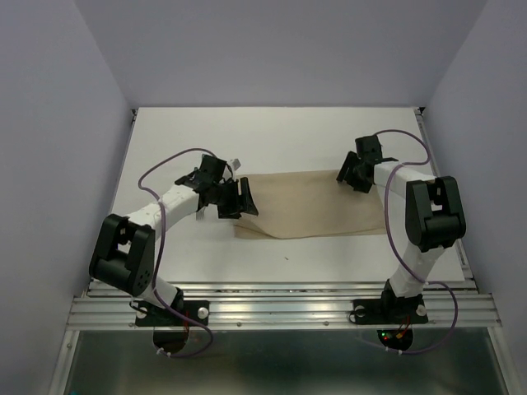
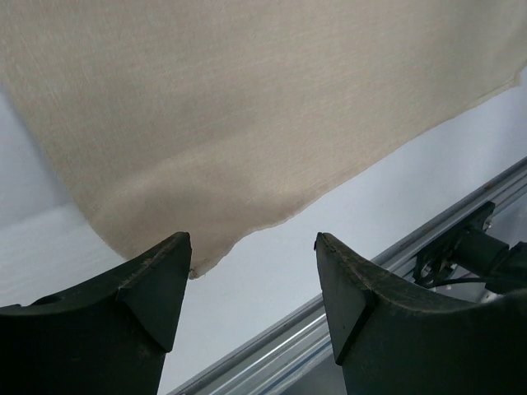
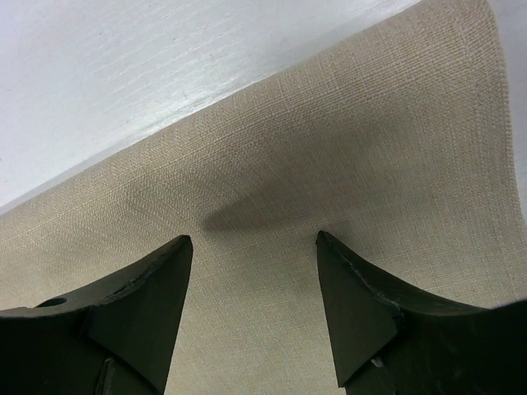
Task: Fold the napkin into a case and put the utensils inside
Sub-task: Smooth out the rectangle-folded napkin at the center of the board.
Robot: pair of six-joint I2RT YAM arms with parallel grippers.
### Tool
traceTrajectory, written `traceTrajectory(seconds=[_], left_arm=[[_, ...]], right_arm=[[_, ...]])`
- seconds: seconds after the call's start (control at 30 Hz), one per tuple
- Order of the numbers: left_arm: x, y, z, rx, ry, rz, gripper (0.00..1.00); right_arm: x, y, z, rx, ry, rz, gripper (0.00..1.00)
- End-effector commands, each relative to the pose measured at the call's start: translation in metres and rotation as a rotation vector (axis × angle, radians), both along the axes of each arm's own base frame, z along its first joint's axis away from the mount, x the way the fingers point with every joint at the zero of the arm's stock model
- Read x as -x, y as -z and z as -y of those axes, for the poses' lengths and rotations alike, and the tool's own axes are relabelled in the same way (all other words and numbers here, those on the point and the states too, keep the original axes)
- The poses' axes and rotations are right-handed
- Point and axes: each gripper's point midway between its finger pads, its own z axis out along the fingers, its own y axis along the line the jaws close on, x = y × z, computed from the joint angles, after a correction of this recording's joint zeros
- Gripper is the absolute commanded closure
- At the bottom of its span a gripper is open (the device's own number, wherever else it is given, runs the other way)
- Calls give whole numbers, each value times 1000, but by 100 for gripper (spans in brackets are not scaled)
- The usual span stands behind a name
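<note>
1. The napkin lies flat on the table as a wide oblong, with one gripper at each short end. I judge it is placed so that each arm can take its own side for the next fold toward the case.
2. The left gripper hangs raised above the left end of the cloth. In its wrist view a loose corner of the napkin comes down just in front of one of its fingers, seemingly near its tip. The gap between the fingers shows mostly bare table.
3. The left fingers stand wide apart and hold nothing. The corner does not really touch the fingertip.
4. The right gripper hovers over the far right part of the cloth. In its wrist view the napkin fills the space ahead of and between the fingers, and their shadow falls on it.
5. The right fingers are also spread wide, with nothing between them.
6. The utensils are not clearly visible. A thin silver piece just behind the left gripper is perhaps one of them.
</note>
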Motion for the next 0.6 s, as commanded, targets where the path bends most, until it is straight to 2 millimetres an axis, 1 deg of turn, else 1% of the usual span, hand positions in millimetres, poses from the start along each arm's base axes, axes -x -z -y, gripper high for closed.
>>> traceTrajectory(seconds=[0.0, 0.07, 0.17, 0.23, 0.3, 0.33, 0.37, 0.4, 0.43, 0.47, 0.5, 0.53, 0.57], left_arm=[[-22, -32, 8, 29, 8, 106, 28], [-28, -27, 9, 22, -5, 100, 28], [-32, -18, 10, 18, -19, 95, 29], [-31, -10, 10, 13, -26, 80, 29], [-33, -7, 10, 15, -29, 81, 29], [-34, -1, 11, 13, -31, 74, 29], [-32, 3, 10, 9, -33, 61, 29], [-34, 6, 11, 9, -35, 58, 29], [-35, 9, 12, 8, -37, 53, 30], [-37, 17, 12, -1, -42, 37, 30], [-38, 21, 11, -8, -49, 28, 30], [-40, 24, 11, -15, -56, 26, 30], [-42, 31, 10, -29, -65, 11, 30]], right_arm=[[10, 0, 3, 1, -13, -30, 32], [11, -8, 3, 4, -17, -20, 32], [11, -18, 5, 13, -21, -4, 32], [13, -26, 8, 29, -20, 11, 31], [15, -30, 11, 42, -18, 13, 31], [15, -35, 17, 50, -5, 22, 31], [17, -36, 18, 50, -4, 24, 31], [18, -37, 23, 51, 8, 21, 31], [20, -38, 23, 50, 7, 22, 31], [23, -38, 30, 51, 20, 18, 30], [26, -37, 35, 52, 30, 13, 31], [29, -36, 44, 54, 51, 8, 30], [35, -35, 49, 53, 61, 1, 30]])
